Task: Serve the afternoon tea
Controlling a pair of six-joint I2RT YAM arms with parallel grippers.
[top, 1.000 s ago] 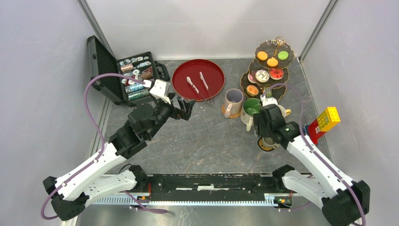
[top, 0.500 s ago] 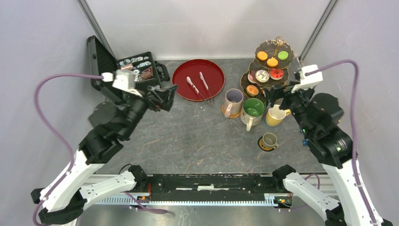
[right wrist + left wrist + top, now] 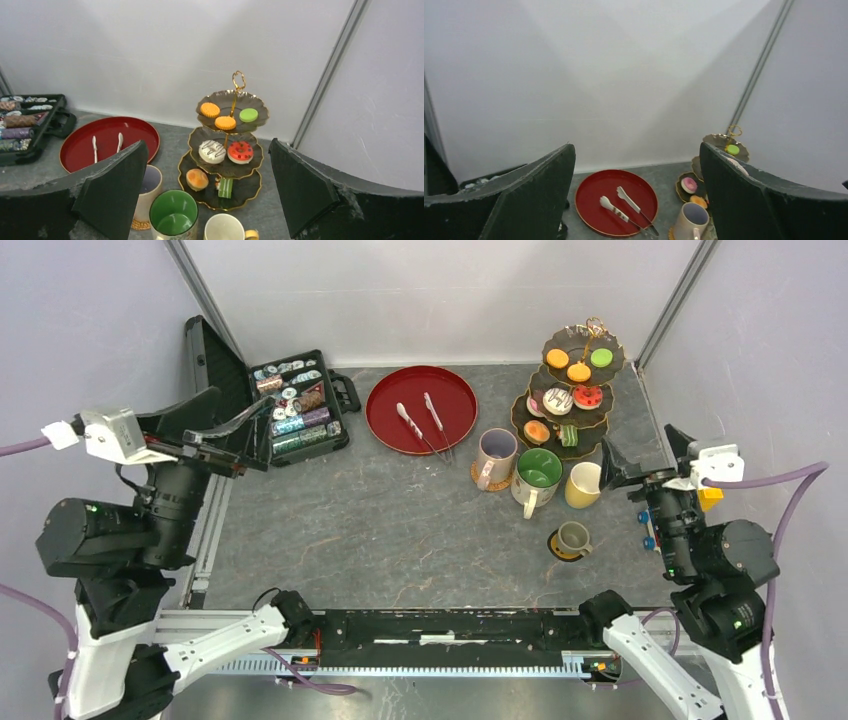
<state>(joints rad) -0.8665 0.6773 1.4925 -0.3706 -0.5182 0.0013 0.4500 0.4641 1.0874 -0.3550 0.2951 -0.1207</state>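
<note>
The dark three-tier stand [image 3: 600, 375] stands at the back right and carries orange [image 3: 210, 110], green [image 3: 248, 115], white [image 3: 212, 151] and red [image 3: 240, 151] toy cakes. In front of it stand the beige mug [image 3: 496, 455], the green-lined mug [image 3: 537, 475] and the yellow mug [image 3: 583, 485]. The small grey mug [image 3: 573, 538] sits nearer, on a coaster. My right gripper [image 3: 645, 452] hangs open and empty, high at the right of the mugs. My left gripper [image 3: 238, 430] is open and empty, raised at the far left.
A round red tray [image 3: 385, 405] holding tongs [image 3: 425, 425] lies at the back middle. An open black case [image 3: 290, 405] of small items sits at the back left, just beyond my left gripper. Grey walls close in the table on three sides.
My right gripper has opened wider, risen off the small grey mug and drawn back to the right. The left arm has lifted and pulled away to the far left.
</note>
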